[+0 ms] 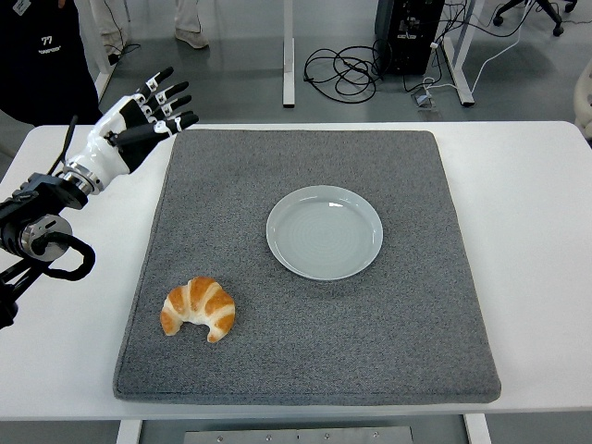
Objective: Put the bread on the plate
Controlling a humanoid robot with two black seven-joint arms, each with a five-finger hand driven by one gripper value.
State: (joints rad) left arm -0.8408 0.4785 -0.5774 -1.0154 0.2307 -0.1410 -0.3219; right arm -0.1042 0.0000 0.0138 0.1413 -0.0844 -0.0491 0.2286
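White table point(536, 231) fills the view, near edge at the bottom. Almost all of its middle is covered by a grey mat point(407, 342), squared to the table edges, probably there as a non-slip work surface, so both task items sit on it and not on bare tabletop.

Left arm point(42, 231) comes in from the left edge and reaches toward the far-left corner. It's over bare table, just outside the mat's far-left corner. Right arm not visible.

Plate point(325, 232): pale, round, empty, roughly mid-mat, a bit toward the far edge. Central spot makes it an easy drop target from either side.

Left hand point(139, 118): fingers spread and extended, holding nothing, palm seemingly turned toward the mat, though the angle makes that hard to confirm. Looks like a pre-grasp pose, raised clear of the surface.

Bread point(199, 308): a croissant, lying flat near the mat's near-left corner, horns pointing toward the near edge. Well apart from the plate and from the hand. It's on the left arm's side, so the left hand is the sensible one to fetch it.

Judgement: task not started. Next up is moving the hand right along the mat's far edge, still raised.

A person in dark clothing point(42, 55) stands beyond the far-left corner.
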